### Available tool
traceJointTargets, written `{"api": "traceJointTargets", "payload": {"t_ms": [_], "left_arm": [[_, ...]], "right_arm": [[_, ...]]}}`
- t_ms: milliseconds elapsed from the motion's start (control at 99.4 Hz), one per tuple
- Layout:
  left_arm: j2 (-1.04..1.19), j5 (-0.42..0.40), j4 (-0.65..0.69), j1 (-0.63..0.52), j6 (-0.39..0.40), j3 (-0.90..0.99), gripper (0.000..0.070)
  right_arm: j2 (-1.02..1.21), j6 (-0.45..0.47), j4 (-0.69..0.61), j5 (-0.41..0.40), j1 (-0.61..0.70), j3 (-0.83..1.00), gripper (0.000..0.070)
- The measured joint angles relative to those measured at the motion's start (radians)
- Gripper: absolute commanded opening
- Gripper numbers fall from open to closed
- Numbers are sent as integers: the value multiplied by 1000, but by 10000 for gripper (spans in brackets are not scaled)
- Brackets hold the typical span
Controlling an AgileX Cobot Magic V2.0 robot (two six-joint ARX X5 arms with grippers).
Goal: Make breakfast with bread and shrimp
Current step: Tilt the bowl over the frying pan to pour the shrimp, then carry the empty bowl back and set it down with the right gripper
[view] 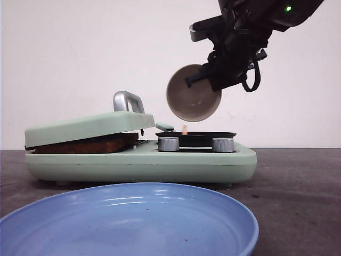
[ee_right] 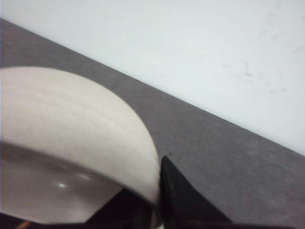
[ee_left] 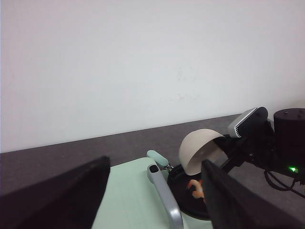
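Observation:
The bread [view: 88, 145] shows as a browned slab clamped under the mint-green lid [view: 90, 127] of the breakfast maker [view: 138, 162]. My right gripper [view: 205, 80] is shut on the rim of a beige bowl [view: 192, 101] and holds it tipped on its side above the black pan [view: 196, 135]. A pink shrimp [view: 184, 129] sits at the pan's rim. It also shows in the left wrist view [ee_left: 195, 187], under the bowl [ee_left: 202, 148]. In the right wrist view the bowl [ee_right: 71, 129] is pinched at my gripper [ee_right: 155, 200]. My left gripper [ee_left: 155, 164] is open and empty above the lid's grey handle [ee_left: 164, 200].
A large blue plate [view: 128, 221] fills the foreground in front of the breakfast maker. Two silver knobs [view: 168, 143] sit on the maker's front below the pan. A mint pan handle [view: 164, 127] points toward the lid. White wall stands behind the dark table [view: 298, 176].

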Motion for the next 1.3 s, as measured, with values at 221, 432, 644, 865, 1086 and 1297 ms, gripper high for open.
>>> {"api": "traceJointTargets", "payload": {"t_ms": [221,432,644,865,1086,1297], "left_arm": [[0,0,0,0,-7,0,349],[0,0,0,0,-7,0,349],[0,0,-1,0,-7,0,350],[0,0,-1,0,-9,0,349],[0,0,-2,0,-11,0,349],[0,0,-2,0,-11,0,349]], "right_arm": [[-5,3,-27,-6,-1,0,1],[-72,117,-96,-117,-31,0,1],[-227,299,-253,-236,-129,5,1],[-290,410,-653,-440,-288,77,1],[-288,438,-1037,-570,-442,94,1],[-266,395,-1157,-574,-527,95,1]]}}
